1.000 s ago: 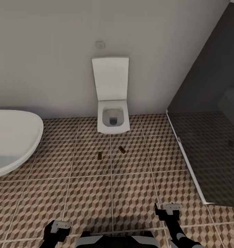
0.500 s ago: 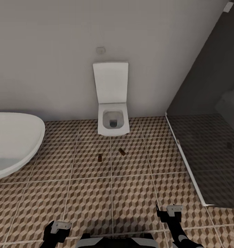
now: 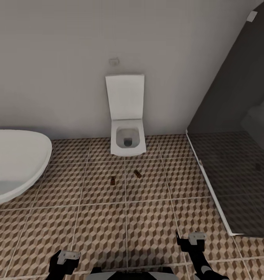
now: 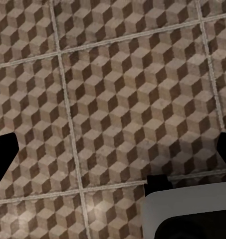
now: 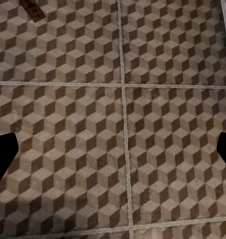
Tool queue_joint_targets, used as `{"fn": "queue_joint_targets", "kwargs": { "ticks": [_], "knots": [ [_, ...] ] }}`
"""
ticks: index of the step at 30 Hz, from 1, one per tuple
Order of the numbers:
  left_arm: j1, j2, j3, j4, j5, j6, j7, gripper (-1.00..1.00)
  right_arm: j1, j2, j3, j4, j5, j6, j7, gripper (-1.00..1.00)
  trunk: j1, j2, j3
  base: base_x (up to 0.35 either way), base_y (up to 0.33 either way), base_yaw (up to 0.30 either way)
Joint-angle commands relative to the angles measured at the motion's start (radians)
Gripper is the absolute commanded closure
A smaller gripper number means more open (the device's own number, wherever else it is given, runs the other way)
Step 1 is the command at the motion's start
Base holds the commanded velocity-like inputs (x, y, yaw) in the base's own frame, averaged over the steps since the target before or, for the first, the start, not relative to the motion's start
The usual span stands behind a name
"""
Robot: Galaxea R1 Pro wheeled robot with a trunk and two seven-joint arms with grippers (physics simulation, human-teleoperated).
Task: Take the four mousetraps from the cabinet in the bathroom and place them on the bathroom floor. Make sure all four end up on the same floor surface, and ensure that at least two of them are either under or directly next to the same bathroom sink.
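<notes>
Hanging low over the bathroom floor (image 3: 101, 229), the left gripper (image 3: 65, 259) and right gripper (image 3: 191, 240) both show jaws spread wide with nothing between them. Two mousetraps lie flat on the tiles ahead, well apart from both grippers: one (image 3: 113, 181) beside a grout line, the other (image 3: 138, 173) just in front of the white toilet (image 3: 127, 140). A white tub (image 3: 15, 163) sits left, the dark glass shower enclosure (image 3: 237, 163) right.

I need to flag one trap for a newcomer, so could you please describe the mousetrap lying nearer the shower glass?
Start at the white toilet against the back wall. On the patterned bathroom floor in front of it lie two small brown boards. The mousetrap you want is the one toward the dark shower enclosure, lying askew, while the other mousetrap lies almost straight.
</notes>
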Motion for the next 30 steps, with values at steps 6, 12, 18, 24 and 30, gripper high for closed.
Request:
{"fn": "queue_joint_targets", "kwargs": {
  "ticks": [6,12,18,24,30],
  "knots": [
    [-0.001,-0.001,-0.008,0.003,0.005,-0.005,0.001,-1.0,0.0,0.001,0.009,0.001,-0.008,-0.002,-0.002,-1.0,0.001,-0.001,0.009,0.0,0.0,0.0],
    [0.0,-0.002,-0.008,0.003,0.005,-0.005,0.001,-1.0,0.0,0.001,0.009,0.001,-0.008,-0.002,-0.002,-1.0,0.001,-0.001,0.018,0.0,0.0,0.0],
    [0.0,-0.004,-0.008,0.003,0.005,-0.004,0.001,-1.0,0.0,0.001,0.009,0.001,-0.008,-0.001,-0.002,-1.0,0.001,-0.001,0.028,0.0,0.0,0.0],
    [0.0,-0.004,-0.008,0.003,0.005,-0.004,0.001,-1.0,0.0,0.002,0.009,0.001,-0.008,-0.001,-0.002,-1.0,0.001,-0.001,0.038,0.0,0.0,0.0],
    [0.0,-0.005,-0.008,0.003,0.005,-0.004,0.001,-1.0,0.0,0.003,0.009,0.001,-0.008,-0.001,-0.002,-1.0,0.001,-0.001,0.048,0.0,0.0,0.0]
  ]
}}
